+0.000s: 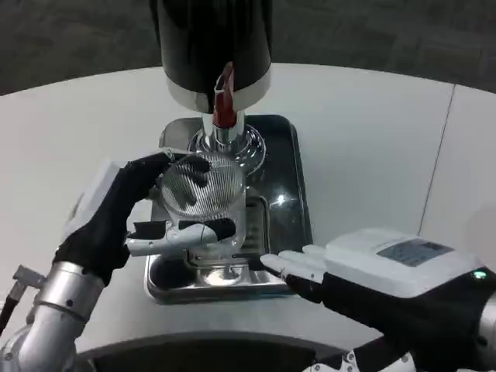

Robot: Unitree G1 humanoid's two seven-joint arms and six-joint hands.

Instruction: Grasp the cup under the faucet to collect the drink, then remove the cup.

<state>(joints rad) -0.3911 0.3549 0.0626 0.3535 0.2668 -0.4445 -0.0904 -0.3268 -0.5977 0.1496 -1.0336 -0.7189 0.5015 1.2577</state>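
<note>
left robot hand [128, 213] grips the ribbed cup [203, 194] under the faucet [224, 105]; right robot hand [364, 267] rests open-fingered, empty, at the tray [291, 167] edge.

The dispenser [213, 46] runs off the top edge, its upper body unseen. The cup [203, 194] hides the drip tray's [291, 178] grate, and whether there's drink in that ribbed clear wall I can't tell. The right hand [372, 271] covers the tray's near corner, its forearm cut off at the right edge.

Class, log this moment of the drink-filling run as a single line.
left hand: holds ribbed clear cup | cup: under faucet, above drip tray | right hand: rests by tray, holds nothing
</note>
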